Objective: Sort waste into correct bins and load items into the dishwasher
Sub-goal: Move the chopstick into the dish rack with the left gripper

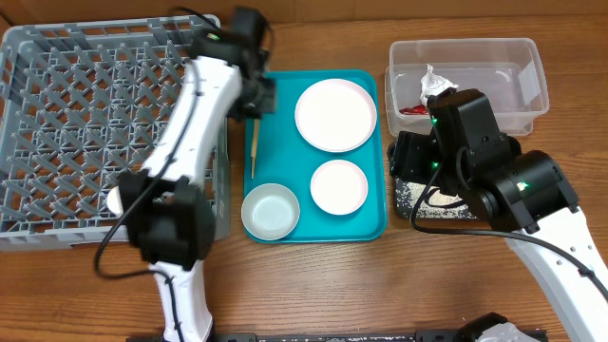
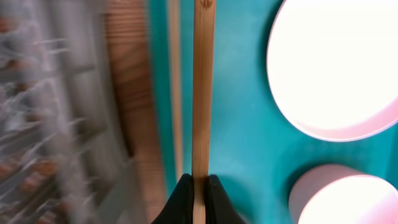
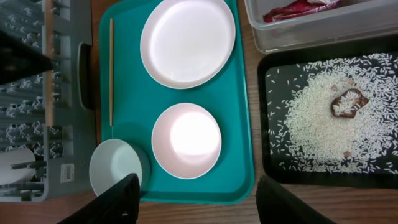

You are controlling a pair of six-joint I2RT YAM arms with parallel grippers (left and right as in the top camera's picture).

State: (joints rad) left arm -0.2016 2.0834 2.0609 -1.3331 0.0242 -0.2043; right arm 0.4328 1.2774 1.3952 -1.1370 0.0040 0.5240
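My left gripper (image 2: 199, 186) is shut on one wooden chopstick (image 2: 203, 93), held over the left edge of the teal tray (image 1: 375, 223) beside the dishwasher rack (image 1: 57, 114). The other chopstick (image 3: 111, 71) lies on the tray. The white plate (image 1: 335, 114), white bowl (image 1: 339, 186) and grey bowl (image 1: 270, 211) also sit on the tray. A white cup (image 3: 15, 165) stands in the rack. My right gripper (image 3: 196, 199) hangs open above the tray's front edge, holding nothing.
The clear tub (image 1: 527, 57) at the back right holds the red wrapper (image 1: 410, 107) and the white napkin (image 1: 437, 84). The black tray (image 3: 264, 124) in front of it carries rice grains (image 3: 317, 118) and a brown lump (image 3: 347, 102).
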